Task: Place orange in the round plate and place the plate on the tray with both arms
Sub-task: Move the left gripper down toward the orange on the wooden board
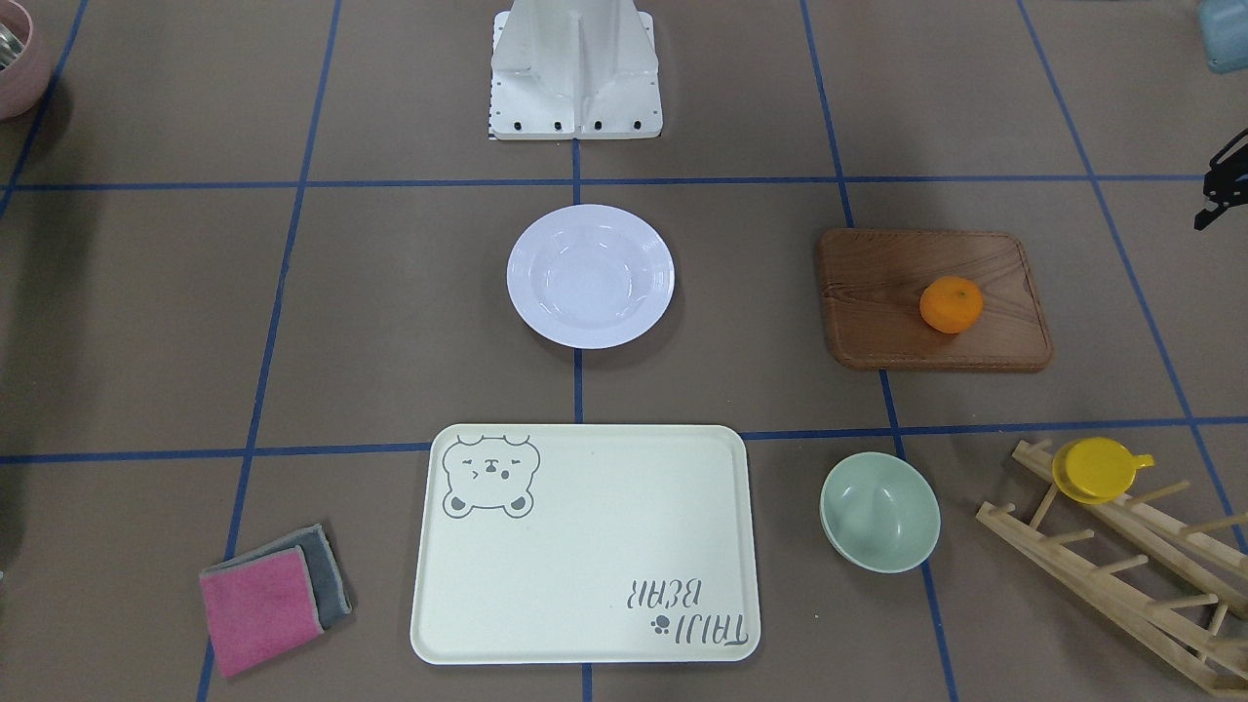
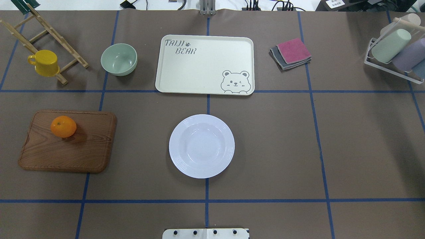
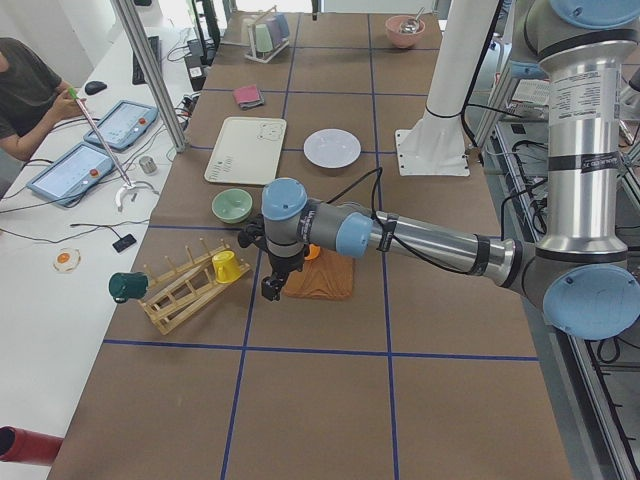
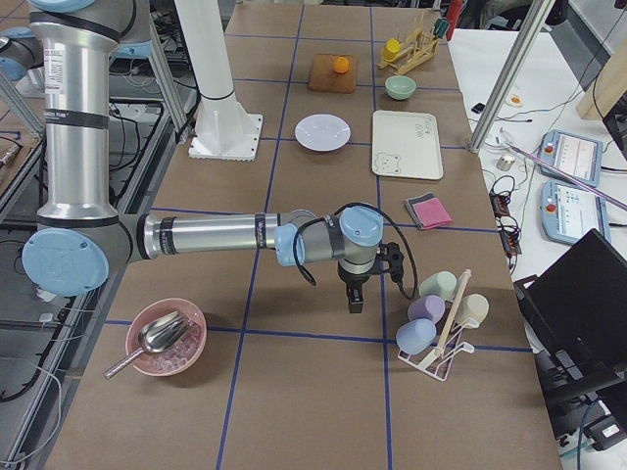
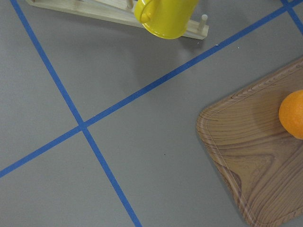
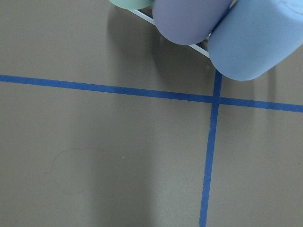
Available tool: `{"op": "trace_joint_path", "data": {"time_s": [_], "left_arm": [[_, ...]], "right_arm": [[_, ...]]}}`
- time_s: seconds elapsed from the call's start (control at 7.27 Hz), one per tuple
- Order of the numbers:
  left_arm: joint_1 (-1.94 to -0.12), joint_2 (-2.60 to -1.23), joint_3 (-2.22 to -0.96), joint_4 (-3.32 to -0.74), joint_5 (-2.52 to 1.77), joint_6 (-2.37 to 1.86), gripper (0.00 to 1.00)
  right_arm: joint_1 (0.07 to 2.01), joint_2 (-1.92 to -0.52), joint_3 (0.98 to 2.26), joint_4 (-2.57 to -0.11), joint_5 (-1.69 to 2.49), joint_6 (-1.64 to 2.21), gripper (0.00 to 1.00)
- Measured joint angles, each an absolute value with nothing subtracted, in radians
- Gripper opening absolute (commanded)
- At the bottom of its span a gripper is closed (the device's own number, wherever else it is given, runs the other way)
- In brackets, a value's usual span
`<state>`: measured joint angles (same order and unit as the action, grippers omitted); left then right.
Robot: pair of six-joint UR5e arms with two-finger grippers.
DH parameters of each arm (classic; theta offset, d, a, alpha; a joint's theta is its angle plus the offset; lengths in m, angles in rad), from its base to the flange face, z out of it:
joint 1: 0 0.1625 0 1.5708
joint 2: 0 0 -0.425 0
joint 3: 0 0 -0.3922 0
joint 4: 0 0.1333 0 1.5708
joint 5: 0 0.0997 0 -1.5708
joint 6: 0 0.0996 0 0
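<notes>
The orange [image 2: 63, 126] lies on a brown wooden board [image 2: 79, 146] at the table's left. At the table's centre the white round plate [image 2: 201, 146] stands with nothing in it. Beyond it lies the cream bear tray [image 2: 204, 64], also bare. My left gripper [image 3: 270, 292] hangs beside the board's outer end, a little off the orange [image 5: 293, 113]; only a black sliver of it [image 1: 1224, 185] shows at the front view's edge, so I cannot tell its state. My right gripper [image 4: 353, 302] hovers far right near the cup rack; I cannot tell its state.
A pale-green bowl [image 2: 119, 59] sits left of the tray. A yellow cup [image 2: 44, 62] hangs on a wooden rack [image 2: 49, 33]. Folded pink and grey cloths [image 2: 291, 53] lie right of the tray. A rack of pastel cups [image 2: 395, 49] stands far right. A person sits at a side desk [image 3: 30, 90].
</notes>
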<state>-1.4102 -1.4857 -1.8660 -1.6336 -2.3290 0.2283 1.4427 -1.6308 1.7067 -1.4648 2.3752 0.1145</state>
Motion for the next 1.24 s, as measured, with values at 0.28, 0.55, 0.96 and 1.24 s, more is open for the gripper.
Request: {"op": "trace_joint_path", "data": {"time_s": [0.28,0.55,0.96,1.24], "left_arm": [[-1.409,-1.492,-1.866,-1.635,-2.329,0.23,0.99],[-1.397,-1.497,-1.865,-1.637,-2.33,0.23,0.99],[-1.298,-1.534,-1.868,-1.657,-2.321,0.176,0.99],[-1.164,-1.589,-1.866,-1.688,-2.304,0.029,0.99]], "right_arm": [[1.442,-1.634,1.709,-1.464,2.381,0.116,1.0],[1.442,-1.635,1.713,-1.463,2.384,0.117,1.0],[1.435,-1.633,1.716,-1.461,2.401,0.12,1.0],[1.431,-1.634,1.712,-1.458,2.407,0.122,1.0]]}}
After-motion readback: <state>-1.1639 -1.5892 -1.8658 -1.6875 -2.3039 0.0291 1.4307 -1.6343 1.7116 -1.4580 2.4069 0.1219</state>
